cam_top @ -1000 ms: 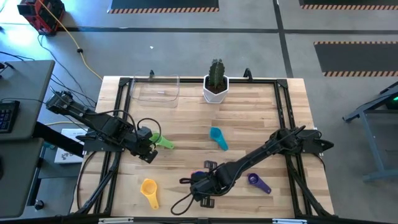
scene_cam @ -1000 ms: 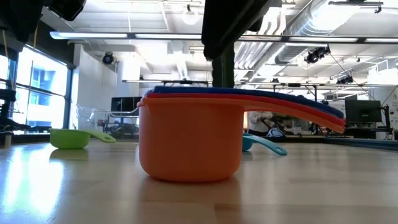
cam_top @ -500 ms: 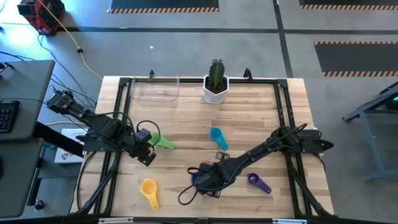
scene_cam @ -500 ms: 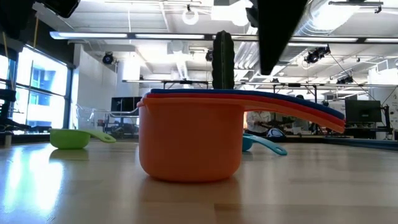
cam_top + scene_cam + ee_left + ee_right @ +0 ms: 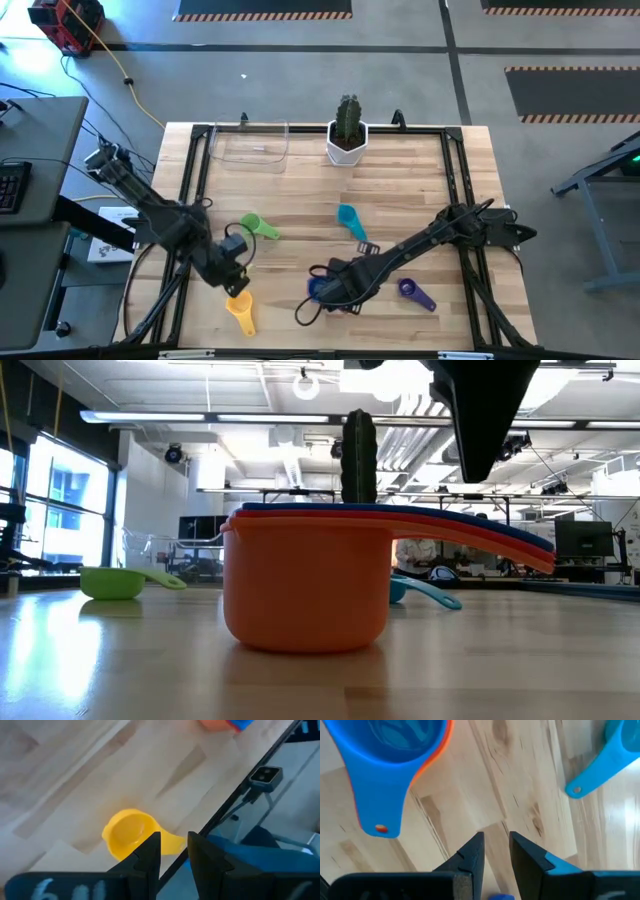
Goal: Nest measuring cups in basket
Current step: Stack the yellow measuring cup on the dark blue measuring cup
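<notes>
On the wooden table (image 5: 420,170), the right gripper (image 5: 495,851), slightly open and empty, hovers beside the nested blue-over-red-over-orange plastic measuring cups (image 5: 305,575), partly hidden under its arm from above, while the left gripper (image 5: 172,851), likewise slightly open and empty, hangs over the yellow plastic cup (image 5: 127,832), far from the clear plastic basket (image 5: 250,143).

The left gripper (image 5: 236,281), earlier just beside the green cup (image 5: 257,226), now hangs over the yellow cup (image 5: 240,308) at the table's near edge, fingers nearly closed and empty. The right gripper (image 5: 345,285), previously directly over the nested orange, red and blue stack (image 5: 318,289), now sits slightly farther back.
</notes>
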`<action>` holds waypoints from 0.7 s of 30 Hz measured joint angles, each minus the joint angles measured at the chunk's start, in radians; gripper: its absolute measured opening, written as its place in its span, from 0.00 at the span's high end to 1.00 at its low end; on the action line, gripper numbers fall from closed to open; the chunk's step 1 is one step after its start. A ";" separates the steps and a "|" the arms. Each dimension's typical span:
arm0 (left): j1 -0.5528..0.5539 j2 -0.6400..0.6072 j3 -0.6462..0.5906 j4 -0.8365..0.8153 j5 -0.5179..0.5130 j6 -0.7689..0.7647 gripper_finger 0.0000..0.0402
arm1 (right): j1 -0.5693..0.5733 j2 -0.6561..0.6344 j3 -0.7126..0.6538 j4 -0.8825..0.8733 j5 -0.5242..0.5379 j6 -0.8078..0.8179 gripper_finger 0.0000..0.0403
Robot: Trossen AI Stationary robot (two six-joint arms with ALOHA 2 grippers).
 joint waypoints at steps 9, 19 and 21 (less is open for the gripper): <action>-0.068 0.112 0.000 0.023 0.031 -0.244 0.79 | 0.000 0.000 0.000 -0.013 -0.008 -0.011 0.79; -0.134 0.210 0.000 0.019 0.032 -0.394 0.79 | 0.000 0.000 0.000 -0.013 -0.006 -0.024 0.79; -0.144 0.224 0.000 0.011 0.032 -0.400 0.79 | 0.000 0.000 0.000 -0.013 -0.006 -0.029 0.79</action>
